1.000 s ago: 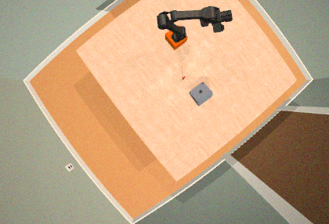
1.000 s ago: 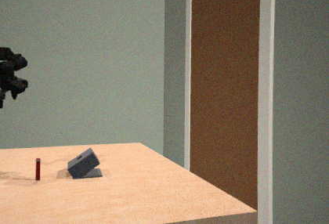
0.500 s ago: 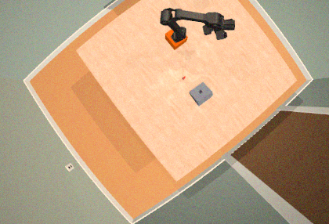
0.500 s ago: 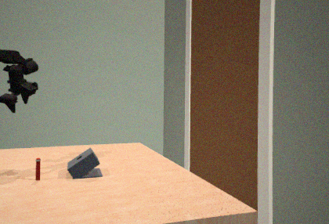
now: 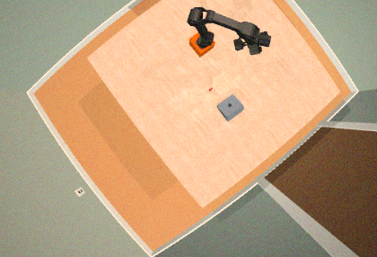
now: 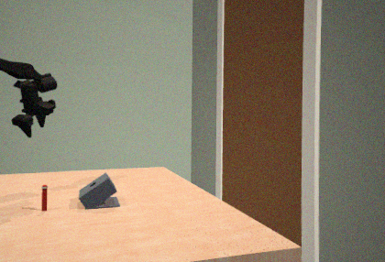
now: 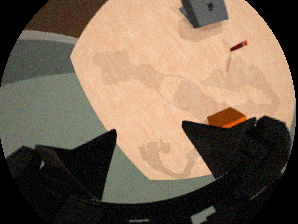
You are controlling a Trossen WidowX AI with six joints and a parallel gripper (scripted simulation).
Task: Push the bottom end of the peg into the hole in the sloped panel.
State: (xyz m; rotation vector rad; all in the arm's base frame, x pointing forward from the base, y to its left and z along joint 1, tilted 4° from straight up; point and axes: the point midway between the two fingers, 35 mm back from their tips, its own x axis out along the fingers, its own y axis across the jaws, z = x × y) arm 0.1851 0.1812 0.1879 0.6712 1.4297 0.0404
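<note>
A thin dark red peg point(image 5: 210, 89) point(image 6: 44, 200) point(image 7: 238, 46) with a light band near its top stands upright on the table. The blue-grey sloped panel point(image 5: 234, 110) point(image 6: 102, 194) point(image 7: 202, 17) stands close beside it, with a small dark hole point(image 5: 230, 105) point(image 6: 93, 184) point(image 7: 210, 6) in its face. The hole's exact shape is too small to tell. My gripper point(image 6: 36, 131) point(image 7: 149, 127) is open and empty, high above the table and well away from the peg and panel. The peg shows beyond the fingers, toward the upper right of the wrist view.
The orange arm base point(image 5: 200, 50) point(image 7: 227, 118) stands on the table point(image 5: 157, 108) point(image 6: 174, 224) point(image 7: 140, 50), on the side of the peg away from the panel. Shadows of the arm fall on the table. A brown door point(image 5: 337, 166) point(image 6: 263, 87) is beyond the table's edge.
</note>
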